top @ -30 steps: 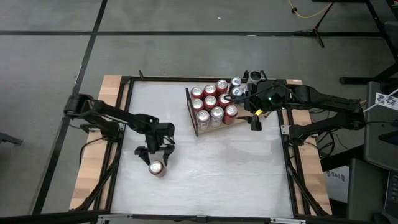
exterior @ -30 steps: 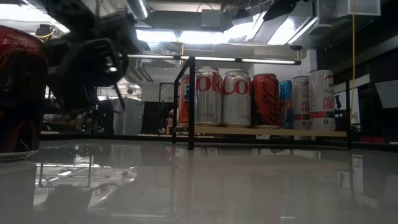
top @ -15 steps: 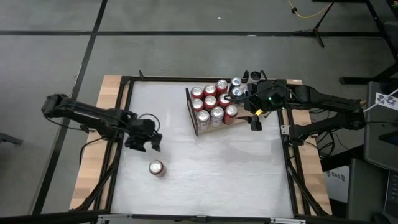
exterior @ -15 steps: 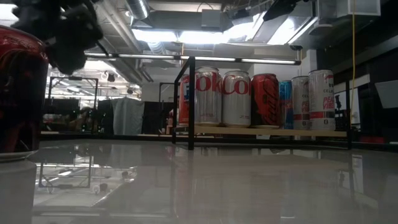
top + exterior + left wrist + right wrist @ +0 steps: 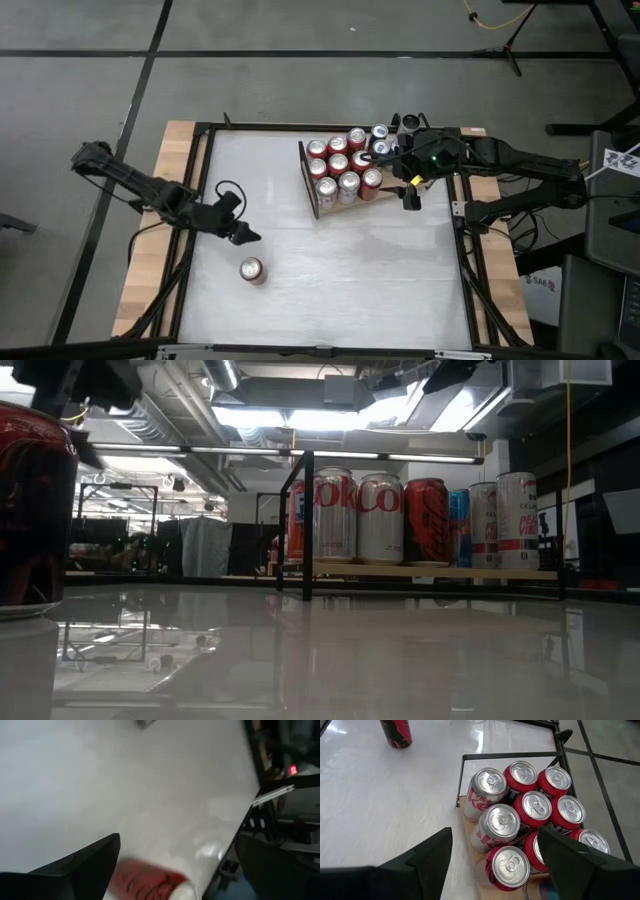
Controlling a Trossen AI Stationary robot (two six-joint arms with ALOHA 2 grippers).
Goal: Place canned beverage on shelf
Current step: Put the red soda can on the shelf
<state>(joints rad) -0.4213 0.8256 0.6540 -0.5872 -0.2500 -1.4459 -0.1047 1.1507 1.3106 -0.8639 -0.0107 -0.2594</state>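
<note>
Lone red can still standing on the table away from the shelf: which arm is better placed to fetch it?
Left. The left gripper hangs just beside the lone red can on the table's left half, while the right gripper sits across the table next to the shelf.

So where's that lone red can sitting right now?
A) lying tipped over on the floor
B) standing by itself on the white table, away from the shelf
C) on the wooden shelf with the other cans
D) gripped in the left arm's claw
B: the red can stands upright alone on the white table, apart from the left gripper and far from the shelf.
</note>
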